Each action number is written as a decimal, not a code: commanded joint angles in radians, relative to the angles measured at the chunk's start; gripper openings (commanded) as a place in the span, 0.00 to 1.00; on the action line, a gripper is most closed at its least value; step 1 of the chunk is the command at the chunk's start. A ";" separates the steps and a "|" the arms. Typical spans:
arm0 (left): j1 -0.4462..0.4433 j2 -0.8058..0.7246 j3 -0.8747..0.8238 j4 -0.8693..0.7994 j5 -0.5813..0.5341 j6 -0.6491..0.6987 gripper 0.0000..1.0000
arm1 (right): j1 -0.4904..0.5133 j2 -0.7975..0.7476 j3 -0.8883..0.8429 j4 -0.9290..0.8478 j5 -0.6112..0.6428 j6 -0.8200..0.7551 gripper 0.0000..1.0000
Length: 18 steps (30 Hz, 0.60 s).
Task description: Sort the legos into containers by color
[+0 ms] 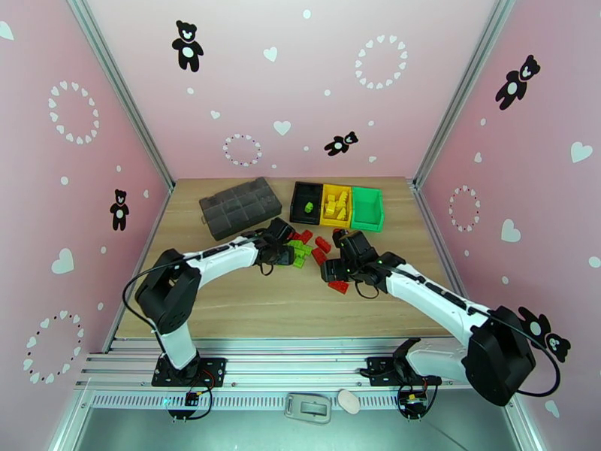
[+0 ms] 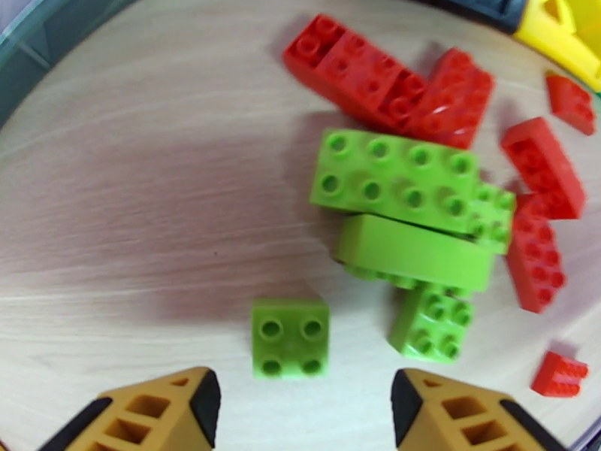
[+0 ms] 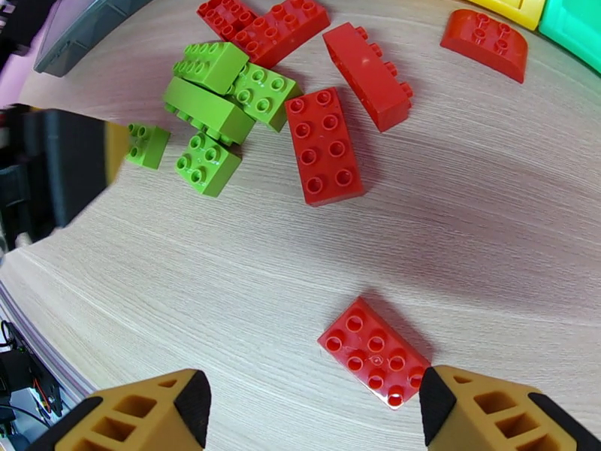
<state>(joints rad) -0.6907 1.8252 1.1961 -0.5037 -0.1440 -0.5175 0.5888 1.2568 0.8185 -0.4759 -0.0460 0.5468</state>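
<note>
Red and light-green legos (image 1: 308,248) lie heaped on the table between my two grippers. My left gripper (image 2: 304,404) is open, and a small square green lego (image 2: 291,347) lies just ahead of the gap between its fingers. Beyond it are stacked green legos (image 2: 409,219) and red ones (image 2: 383,73). My right gripper (image 3: 315,407) is open too, with an oblong red lego (image 3: 373,352) flat on the wood just ahead of its fingertips. The containers stand in a row at the back: black (image 1: 299,195) with a green lego inside, yellow (image 1: 335,216) with yellow legos, green (image 1: 366,208).
A flat dark-grey organizer box (image 1: 239,207) lies at the back left, close to the left arm's forearm. Pink walls enclose the table on three sides. Bare wood stretches from the heap to the near edge.
</note>
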 commanded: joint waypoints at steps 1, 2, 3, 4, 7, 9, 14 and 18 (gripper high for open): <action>-0.003 0.040 -0.005 0.027 -0.027 -0.007 0.64 | 0.006 -0.022 -0.018 -0.003 0.008 0.016 0.78; -0.003 0.050 0.002 0.028 -0.025 -0.006 0.63 | 0.005 -0.020 -0.017 0.000 0.008 0.016 0.78; -0.003 0.059 0.008 0.028 -0.023 -0.004 0.62 | 0.006 -0.019 -0.018 0.001 0.008 0.017 0.78; -0.003 0.067 0.013 0.030 -0.023 -0.004 0.61 | 0.006 -0.017 -0.017 0.001 0.007 0.018 0.78; -0.003 0.087 0.026 0.028 -0.021 -0.003 0.57 | 0.006 -0.015 -0.019 0.003 0.009 0.018 0.78; -0.002 0.095 0.030 0.025 -0.022 -0.004 0.52 | 0.005 -0.016 -0.021 0.002 0.014 0.018 0.77; -0.003 0.083 0.023 0.024 -0.019 -0.007 0.40 | 0.005 -0.012 -0.027 0.011 0.018 0.016 0.77; -0.005 0.048 0.015 0.017 -0.012 -0.008 0.33 | 0.006 0.008 -0.023 0.029 0.011 0.015 0.76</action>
<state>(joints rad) -0.6910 1.9057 1.2015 -0.4839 -0.1471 -0.5232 0.5888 1.2556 0.8036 -0.4675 -0.0422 0.5510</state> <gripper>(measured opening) 0.360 0.765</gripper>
